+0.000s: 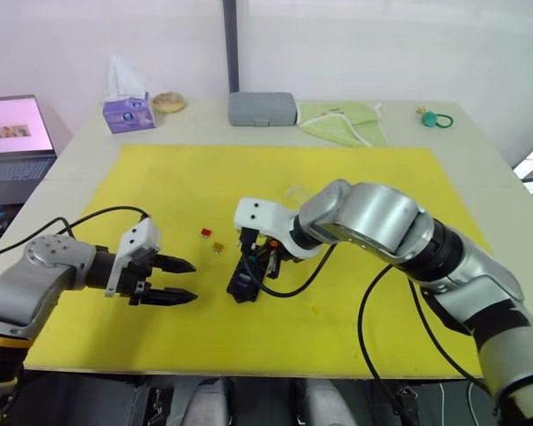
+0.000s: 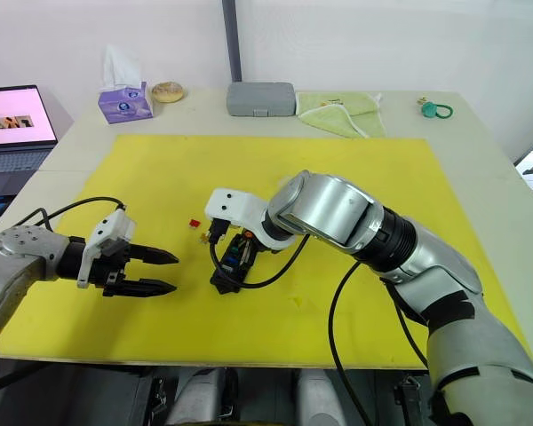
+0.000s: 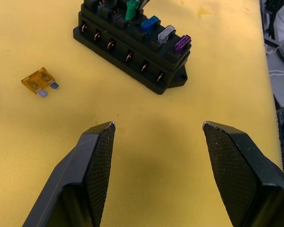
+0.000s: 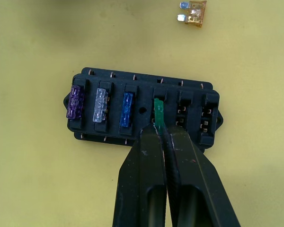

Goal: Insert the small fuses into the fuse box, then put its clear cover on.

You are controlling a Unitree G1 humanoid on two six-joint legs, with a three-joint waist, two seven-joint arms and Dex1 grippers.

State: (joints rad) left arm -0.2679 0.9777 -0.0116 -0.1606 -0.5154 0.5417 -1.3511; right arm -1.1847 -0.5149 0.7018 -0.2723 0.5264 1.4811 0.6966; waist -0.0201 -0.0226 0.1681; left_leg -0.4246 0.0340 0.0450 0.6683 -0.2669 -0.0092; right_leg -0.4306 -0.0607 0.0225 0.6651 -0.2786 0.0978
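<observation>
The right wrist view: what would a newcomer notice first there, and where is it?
The right gripper pinches a green fuse over the fourth slot of the black fuse box. Purple, grey and blue fuses already fill the three slots beside it, and an orange fuse lies loose on the yellow mat.

Both head views look forward and down over the tabletop (image 1: pixel 480 160) from its near edge. Each wrist camera sits close above the yellow mat (image 3: pixel 146 142), looking along its end effector. All four views share the fuse box (image 4: pixel 142 111), toward 12 o'clock in the left wrist view.
</observation>
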